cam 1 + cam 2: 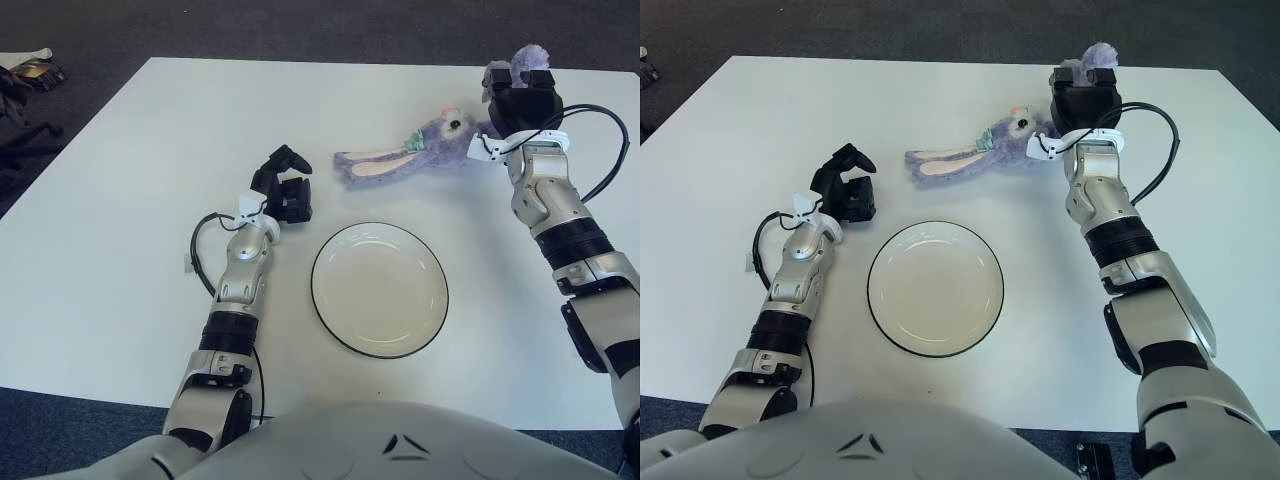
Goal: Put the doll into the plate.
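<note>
A purple plush rabbit doll lies on the white table, its long ears stretched left and its body to the right. My right hand is open over the doll's rear part, whose fluffy end shows above the hand; the doll also shows in the right eye view. A white plate with a dark rim sits in front of the doll, near the table's middle. My left hand shows left of the plate, fingers curled and holding nothing.
The white table is broad, with dark carpet around it. Some dark objects stand off the table's far left corner. My own torso fills the bottom edge.
</note>
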